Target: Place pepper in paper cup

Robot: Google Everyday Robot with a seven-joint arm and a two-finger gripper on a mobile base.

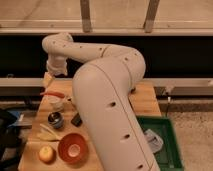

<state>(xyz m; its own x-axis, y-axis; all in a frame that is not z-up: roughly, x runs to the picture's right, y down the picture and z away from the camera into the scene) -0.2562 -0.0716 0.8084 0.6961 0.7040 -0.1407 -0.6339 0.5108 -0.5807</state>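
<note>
one relation to watch: the small slender red-orange chili pepper [52, 93] lies across the top of the small white paper cup [55, 104], long axis near level, running left to right, so you are looking at a pepper over the rim and not down in the cup.
gripper: the gripper [49, 80] hangs at the left end of the arm, well above the pepper's left end; you have only this one arm to work with.
jaws: you cannot tell whether they grip the pepper or have let it go; the pale end of the wrist hides that part.
pepper and cup: the two appear to touch at the rim, though you cannot be sure whether the pepper rests there or is held just above it.
likely next move: by my judgement you need the pepper's point tipped downward into the mouth of the cup, since lying level it would stay bridged across the rim.
left of table: a round yellow-orange fruit [46, 153] sits near the front edge of the light wooden table [145, 102], with pale yellow strips [47, 134] just behind it.
middle: a small dark metallic cup [55, 119] stands just in front of the paper cup, and an orange-red bowl [72, 148] sits nearer you.
hidden: the big white arm [107, 100] covers much of the table's middle; the cup's inside cannot be seen.
right: a green tray [170, 135] stands on the front right of the table.
</note>
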